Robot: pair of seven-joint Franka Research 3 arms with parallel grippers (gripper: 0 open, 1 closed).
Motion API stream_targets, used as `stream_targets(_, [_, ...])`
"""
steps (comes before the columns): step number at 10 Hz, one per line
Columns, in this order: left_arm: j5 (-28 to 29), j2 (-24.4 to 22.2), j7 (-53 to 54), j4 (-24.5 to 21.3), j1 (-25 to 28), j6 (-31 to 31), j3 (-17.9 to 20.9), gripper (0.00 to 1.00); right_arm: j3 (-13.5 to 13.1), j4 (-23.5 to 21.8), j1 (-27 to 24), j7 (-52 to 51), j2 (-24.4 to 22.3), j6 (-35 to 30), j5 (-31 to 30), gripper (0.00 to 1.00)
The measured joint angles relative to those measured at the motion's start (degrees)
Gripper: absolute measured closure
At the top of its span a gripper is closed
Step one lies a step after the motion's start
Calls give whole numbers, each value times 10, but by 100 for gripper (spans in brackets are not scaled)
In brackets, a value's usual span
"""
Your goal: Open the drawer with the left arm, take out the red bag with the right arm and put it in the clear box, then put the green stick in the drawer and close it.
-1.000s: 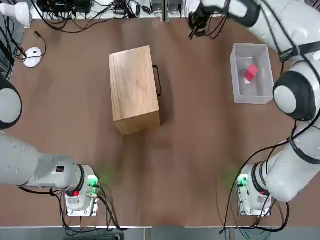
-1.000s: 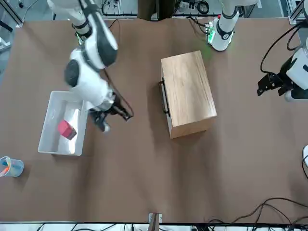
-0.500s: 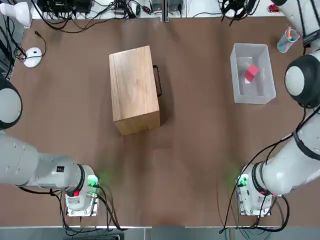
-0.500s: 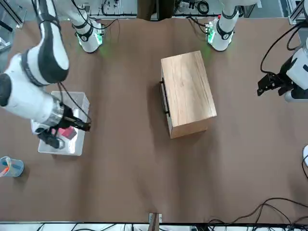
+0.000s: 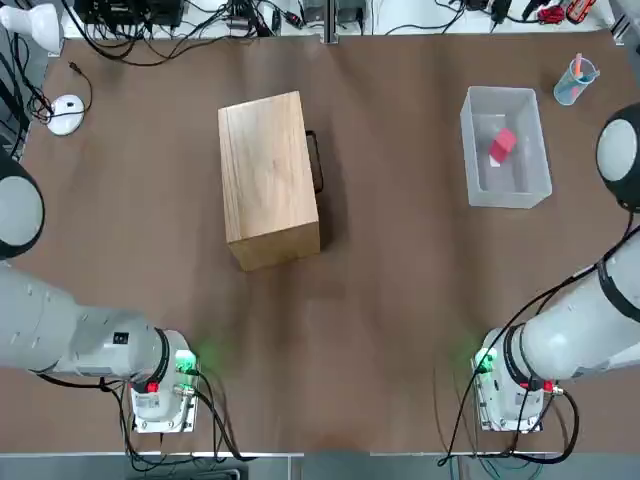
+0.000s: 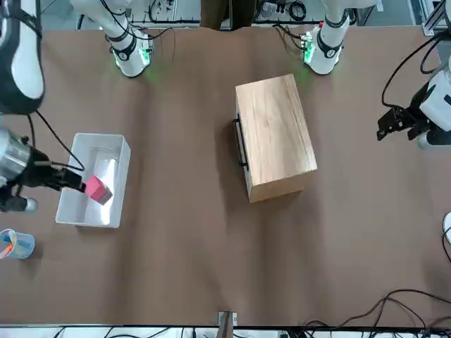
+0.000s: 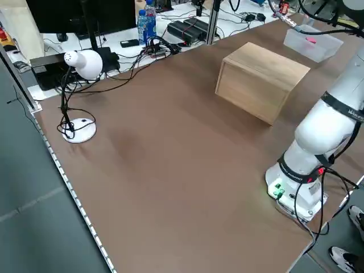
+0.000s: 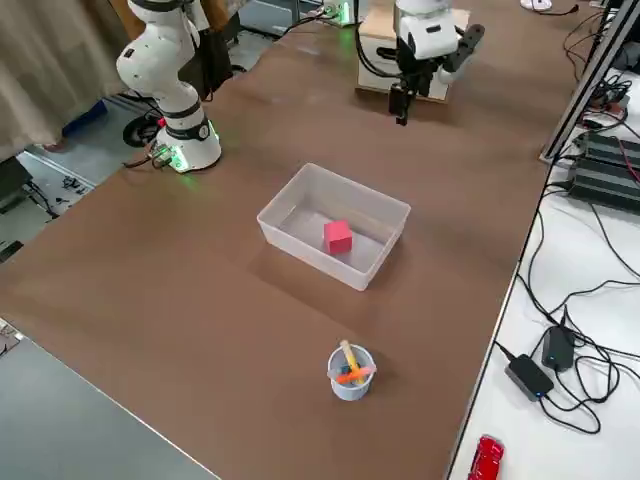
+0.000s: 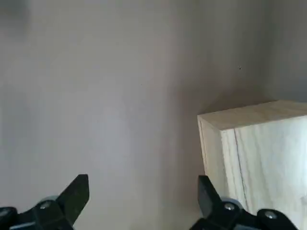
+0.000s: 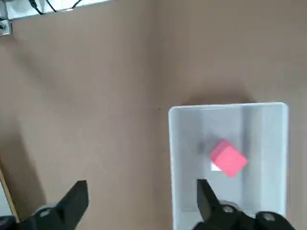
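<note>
Swung outward since the earlier frame, my right gripper point(image 10: 141, 189) now sits at the left edge of the front view, just beside the clear box point(image 5: 468, 150), which has the red bag point(image 5: 502, 146) inside. Its jaws are wide apart and hold nothing. Next target, I judge: the green stick point(image 8: 345, 352), leaning in the bluish cup point(image 8: 350, 378) at lower centre of the right side view and nearest my right arm. My left gripper point(image 9: 144, 187) is parked by the cabinet point(image 5: 268, 180), spread and empty.

No legible text (anywhere visible)
</note>
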Motion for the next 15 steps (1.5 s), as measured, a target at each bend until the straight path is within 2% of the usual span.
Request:
stream_targets(2, [0, 0, 0, 0, 1, 0, 0, 0, 6, 0, 1, -1, -36, -36, -41, 0])
stream_targets(4, [0, 0, 0, 0, 0, 0, 0, 0, 8, -11, 2, -1, -65, -61, -56, 0])
stream_targets(8, [0, 0, 0, 3, -3, 0, -2, 0, 13, -104, 3, -1, -145, -41, -68, 0])
stream_targets(15, [0, 0, -4, 4, 1, 0, -6, 0, 14, -107, 2, -1, -157, -29, -74, 0])
